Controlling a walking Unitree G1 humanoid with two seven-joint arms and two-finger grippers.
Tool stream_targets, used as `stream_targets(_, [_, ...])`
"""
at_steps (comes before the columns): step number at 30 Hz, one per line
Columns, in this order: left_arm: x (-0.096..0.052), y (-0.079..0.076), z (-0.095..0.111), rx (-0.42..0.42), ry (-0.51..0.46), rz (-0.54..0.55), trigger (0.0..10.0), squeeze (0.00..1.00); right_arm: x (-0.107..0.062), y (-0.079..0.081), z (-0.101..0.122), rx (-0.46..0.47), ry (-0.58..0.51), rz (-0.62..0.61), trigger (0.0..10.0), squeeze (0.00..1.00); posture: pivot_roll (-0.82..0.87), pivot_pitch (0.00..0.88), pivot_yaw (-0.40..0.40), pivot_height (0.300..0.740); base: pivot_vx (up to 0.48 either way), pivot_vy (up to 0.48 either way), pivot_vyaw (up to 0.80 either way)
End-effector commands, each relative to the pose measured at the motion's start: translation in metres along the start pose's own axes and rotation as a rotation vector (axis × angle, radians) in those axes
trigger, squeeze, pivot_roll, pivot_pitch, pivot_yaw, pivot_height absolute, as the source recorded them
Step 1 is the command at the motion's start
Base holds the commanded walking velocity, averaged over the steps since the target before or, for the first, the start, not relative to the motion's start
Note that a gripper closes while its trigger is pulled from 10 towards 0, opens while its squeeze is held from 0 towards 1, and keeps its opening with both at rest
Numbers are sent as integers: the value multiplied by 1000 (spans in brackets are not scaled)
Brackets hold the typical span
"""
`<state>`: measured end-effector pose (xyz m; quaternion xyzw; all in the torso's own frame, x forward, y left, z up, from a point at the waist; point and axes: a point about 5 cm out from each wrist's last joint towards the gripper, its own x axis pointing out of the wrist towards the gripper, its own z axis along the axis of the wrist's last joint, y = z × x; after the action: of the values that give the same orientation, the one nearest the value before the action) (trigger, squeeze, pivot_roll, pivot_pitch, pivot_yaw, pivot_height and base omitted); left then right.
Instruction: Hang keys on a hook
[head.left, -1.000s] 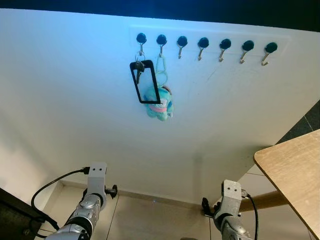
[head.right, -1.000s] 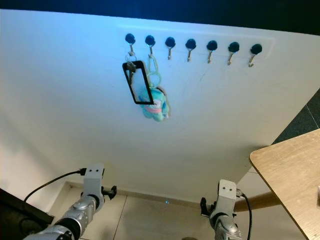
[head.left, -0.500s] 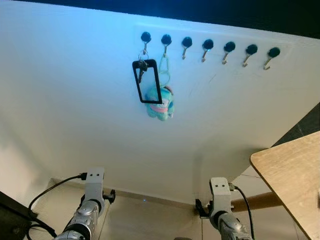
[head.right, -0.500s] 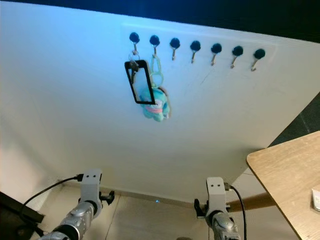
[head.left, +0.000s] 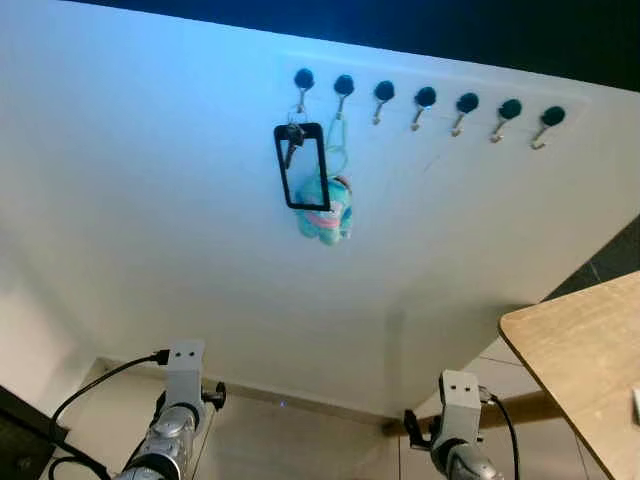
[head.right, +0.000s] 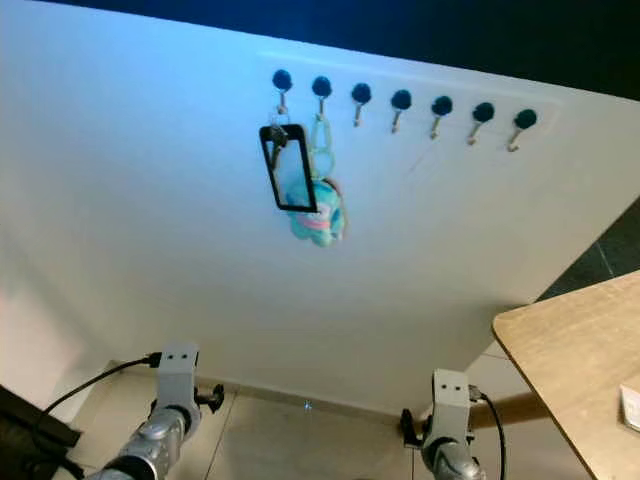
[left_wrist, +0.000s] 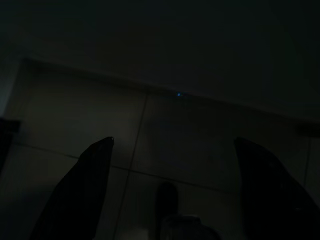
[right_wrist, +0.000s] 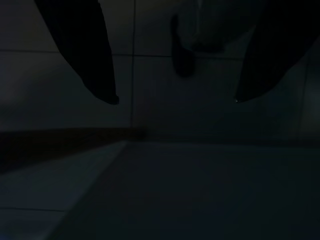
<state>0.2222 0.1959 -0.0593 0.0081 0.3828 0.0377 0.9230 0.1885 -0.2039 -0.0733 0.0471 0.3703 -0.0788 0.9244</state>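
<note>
You're looking down at a white wall (head.left: 150, 200) with a row of seven black-capped hooks (head.left: 426, 98) near the top. The keys (head.left: 292, 133) hang on the leftmost hook (head.left: 303, 79), together with a black rectangular tag (head.left: 302, 166) that dangles below them against the wall. The second hook (head.left: 344, 85) carries a light green loop with a teal plush charm (head.left: 326, 211), partly behind the tag's lower edge. The other five hooks carry nothing. Both arms hang low near the tiled floor (head.left: 300, 445), well apart from the hooks: left arm (head.left: 178, 410) at lower left with a black cable running off it, right arm (head.left: 456, 425) at lower right. Wrist views are very dark, but you can make out the left gripper (left_wrist: 172, 187) with fingers spread apart, nothing between them, floor tiles behind. Right gripper (right_wrist: 175, 100) same: fingers apart, nothing held, tiles and baseboard beyond. A wooden surface (head.left: 585, 345) sits at the right edge, with a small white item at its far edge, too small to identify.
</note>
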Motion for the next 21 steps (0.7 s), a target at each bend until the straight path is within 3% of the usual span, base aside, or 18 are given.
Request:
stream_targets(1, [0, -8, -1, 10, 4, -21, 10000, 0, 0, -4, 2, 21, -7, -21, 10000, 0, 46, 39, -69, 740, 0, 0, 0])
stream_targets(14, [2, -4, 6, 66, -3, -37, 10000, 0, 1, 1, 3, 33, -10, -3, 10000, 0, 64, 56, -62, 740, 0, 0, 0])
stream_targets(21, [2, -4, 6, 28, -3, -30, 10000, 0, 2, 4, 4, 64, -16, -9, 10000, 0, 61, 67, -57, 740, 0, 0, 0])
